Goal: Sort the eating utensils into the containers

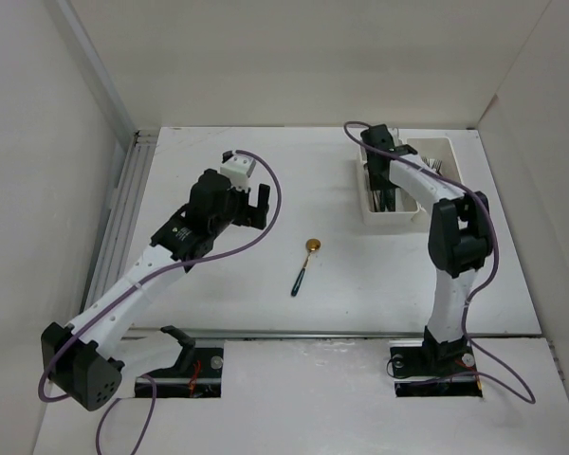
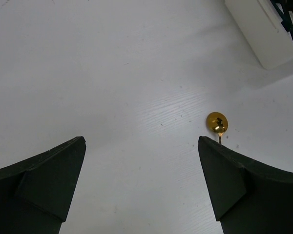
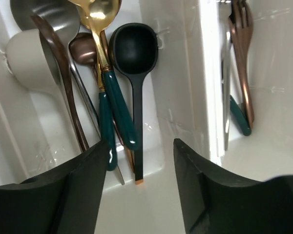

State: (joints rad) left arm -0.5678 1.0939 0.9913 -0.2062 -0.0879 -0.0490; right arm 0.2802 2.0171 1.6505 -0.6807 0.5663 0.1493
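One gold spoon with a dark green handle (image 1: 303,265) lies alone on the table; its gold head (image 2: 217,122) shows just past my left gripper's right finger. My left gripper (image 1: 254,207) (image 2: 140,141) hovers open to the left of it, holding nothing. The white two-compartment tray (image 1: 389,220) stands at the back right. My right gripper (image 1: 384,194) (image 3: 140,144) is open over the near end of its left compartment, with nothing between its fingers. That compartment holds several spoons, among them a black one (image 3: 134,53) and a gold one with a green handle (image 3: 115,92). Forks (image 3: 244,63) lie in the right compartment.
The tray's divider wall (image 3: 205,73) runs between the two compartments, just right of my right gripper. White walls enclose the table on the left, back and right. A ribbed rail (image 1: 133,209) runs along the table's left edge.
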